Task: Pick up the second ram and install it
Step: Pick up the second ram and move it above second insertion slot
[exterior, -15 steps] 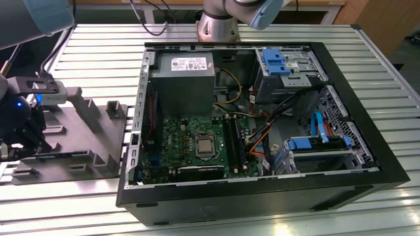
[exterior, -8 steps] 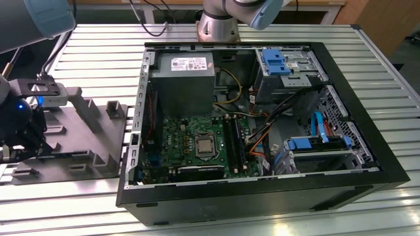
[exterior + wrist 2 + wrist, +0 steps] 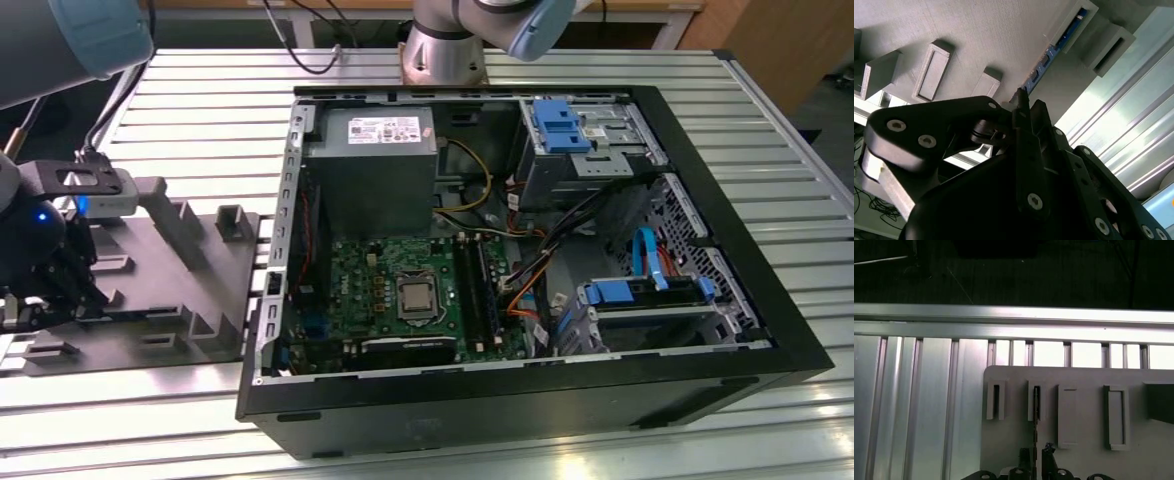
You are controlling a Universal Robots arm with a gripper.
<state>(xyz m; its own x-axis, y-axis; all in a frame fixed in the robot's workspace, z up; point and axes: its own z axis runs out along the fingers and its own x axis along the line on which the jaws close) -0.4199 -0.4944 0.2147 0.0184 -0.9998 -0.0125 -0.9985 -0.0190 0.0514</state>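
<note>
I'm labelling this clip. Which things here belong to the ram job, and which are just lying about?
Job: second ram, gripper, holder tray, motherboard memory slots.
Lying about: power supply, blue drive brackets, cables.

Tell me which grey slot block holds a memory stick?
The block straight ahead of the hand, second from the edge of the tray: a thin dark stick stands in its slot; the other slots look empty.
</note>
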